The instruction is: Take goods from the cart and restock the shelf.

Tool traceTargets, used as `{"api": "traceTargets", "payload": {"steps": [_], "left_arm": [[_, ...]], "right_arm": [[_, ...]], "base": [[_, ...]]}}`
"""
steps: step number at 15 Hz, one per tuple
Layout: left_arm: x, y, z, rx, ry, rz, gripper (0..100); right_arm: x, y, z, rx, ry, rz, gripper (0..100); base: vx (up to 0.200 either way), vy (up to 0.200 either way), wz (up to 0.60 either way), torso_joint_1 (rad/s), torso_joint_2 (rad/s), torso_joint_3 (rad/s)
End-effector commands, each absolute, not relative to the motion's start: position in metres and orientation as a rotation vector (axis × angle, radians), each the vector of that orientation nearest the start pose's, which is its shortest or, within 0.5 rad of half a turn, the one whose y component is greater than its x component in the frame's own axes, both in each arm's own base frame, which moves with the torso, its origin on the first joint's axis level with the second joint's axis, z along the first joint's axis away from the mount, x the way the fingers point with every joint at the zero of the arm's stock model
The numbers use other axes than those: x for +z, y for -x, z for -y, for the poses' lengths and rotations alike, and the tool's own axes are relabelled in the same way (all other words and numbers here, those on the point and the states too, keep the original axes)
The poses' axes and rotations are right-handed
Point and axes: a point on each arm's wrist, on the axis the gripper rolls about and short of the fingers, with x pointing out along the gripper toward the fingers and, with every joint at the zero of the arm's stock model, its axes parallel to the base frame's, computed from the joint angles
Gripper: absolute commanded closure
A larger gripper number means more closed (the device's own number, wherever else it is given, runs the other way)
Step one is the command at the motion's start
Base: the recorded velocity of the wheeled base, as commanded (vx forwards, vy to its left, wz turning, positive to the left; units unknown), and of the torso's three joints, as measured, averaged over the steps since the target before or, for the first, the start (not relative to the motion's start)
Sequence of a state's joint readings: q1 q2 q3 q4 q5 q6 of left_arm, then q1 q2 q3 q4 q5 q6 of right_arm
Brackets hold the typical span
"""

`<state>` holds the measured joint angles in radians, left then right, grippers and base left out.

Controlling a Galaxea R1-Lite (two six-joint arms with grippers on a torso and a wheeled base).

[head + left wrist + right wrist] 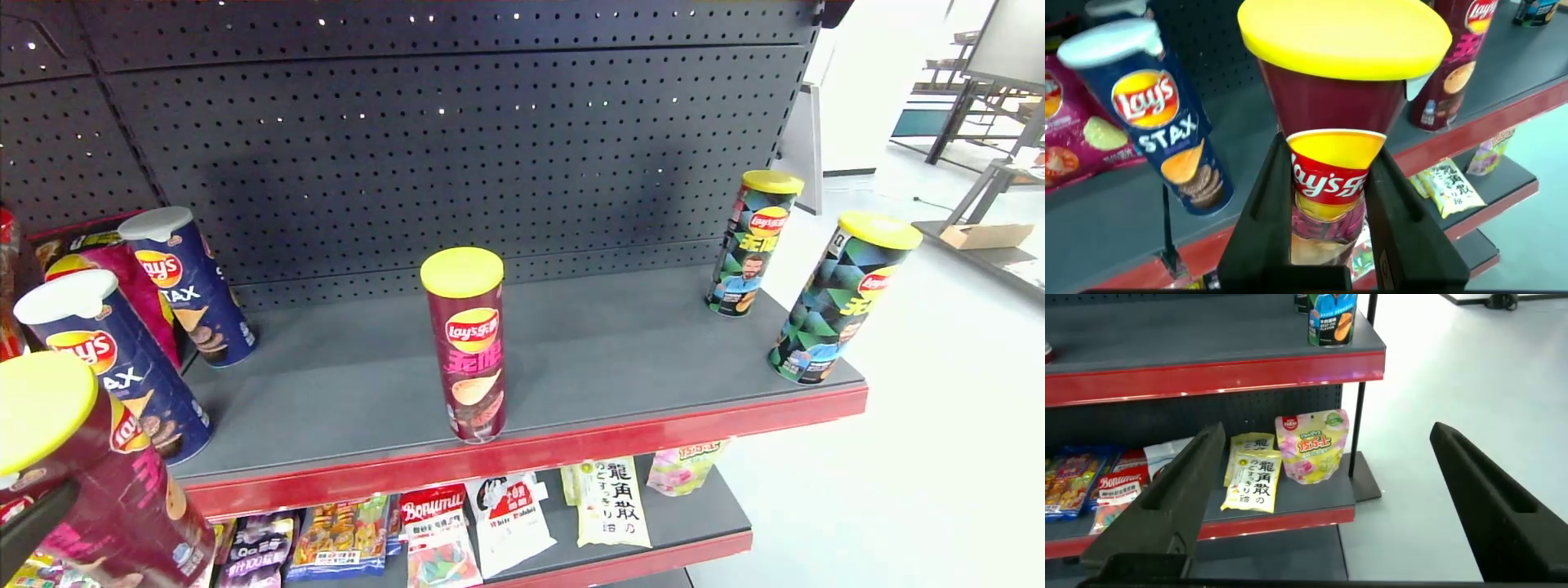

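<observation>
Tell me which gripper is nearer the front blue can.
Left. The left gripper, shut on a maroon can, is beside the front blue can; the right gripper hangs open by the lower shelf's far end.

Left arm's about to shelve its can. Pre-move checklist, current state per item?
1. Grip: left gripper jaws clamp the held can below its yellow lid: ok.
2. Landing spot: bare shelf between the blue cans and the standing can: ok.
3. Held can's bottom clears the red shelf edge: cannot tell, bottom hidden.
4. Lid seated flat: ok.
5. Right gripper: jaws open, empty, low by the snack bags, off the path: ok.
</observation>
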<state>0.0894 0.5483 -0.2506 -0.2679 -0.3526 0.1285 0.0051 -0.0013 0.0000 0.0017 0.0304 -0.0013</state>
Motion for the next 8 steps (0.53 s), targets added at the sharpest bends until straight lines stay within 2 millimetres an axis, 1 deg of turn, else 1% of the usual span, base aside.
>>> {"api": "traceTargets", "payload": {"steps": [1,2,4,5,7,8], "left_arm": [[0.185,-0.054,0.003,-0.275,-0.109,-0.065,100],[0.189,-0.061,0.003,-0.290,-0.106,-0.080,100],[0.195,-0.082,0.005,-0.357,-0.100,-0.128,100],[0.203,-0.105,0.009,-0.412,-0.092,-0.135,100],[0.210,-0.141,0.012,-0.435,-0.087,-0.122,100],[0.212,-0.154,0.014,-0.444,-0.088,-0.119,100]], "right_arm": [[0.075,0.023,-0.001,0.035,0.002,-0.002,0],[0.075,0.023,-0.001,0.035,0.002,-0.002,0],[0.075,0.023,-0.001,0.035,0.002,-0.002,0],[0.075,0.023,-0.001,0.035,0.002,-0.002,0],[0.075,0.023,-0.001,0.035,0.002,-0.002,0],[0.075,0.023,-0.001,0.035,0.002,-0.002,0]], "base": [[0.000,0.000,0.00,0.000,0.00,0.000],[0.000,0.000,0.00,0.000,0.00,0.000],[0.000,0.000,0.00,0.000,0.00,0.000],[0.000,0.000,0.00,0.000,0.00,0.000],[0.000,0.000,0.00,0.000,0.00,0.000],[0.000,0.000,0.00,0.000,0.00,0.000]]}}
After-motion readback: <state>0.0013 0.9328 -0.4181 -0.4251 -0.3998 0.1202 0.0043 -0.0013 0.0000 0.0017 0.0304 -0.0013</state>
